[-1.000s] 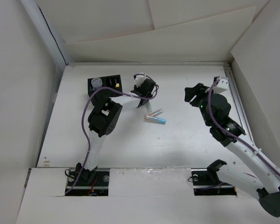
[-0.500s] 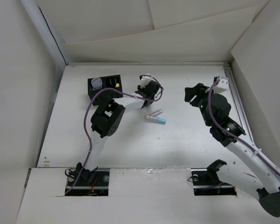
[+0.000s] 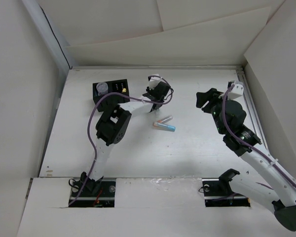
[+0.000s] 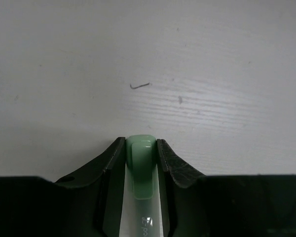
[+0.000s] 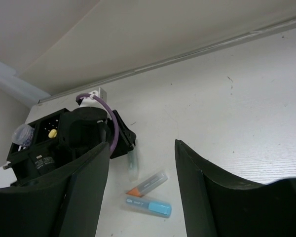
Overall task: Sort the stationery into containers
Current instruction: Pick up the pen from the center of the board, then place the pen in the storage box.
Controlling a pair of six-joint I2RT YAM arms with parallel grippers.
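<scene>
Pale green marker: rounded cap, white barrel, clamped between left jaws.

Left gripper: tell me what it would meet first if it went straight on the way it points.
Bare table top, nothing between. The green marker in the left gripper would likely touch first; depth is unclear.

Upper left: black organizer, left arm's links close beside it.
Top centre: left claw gripping a green marker, above the bench.
Centre: two markers side by side.
Right: right claw, fingers spread, well apart from those markers; bare bench between.
</scene>
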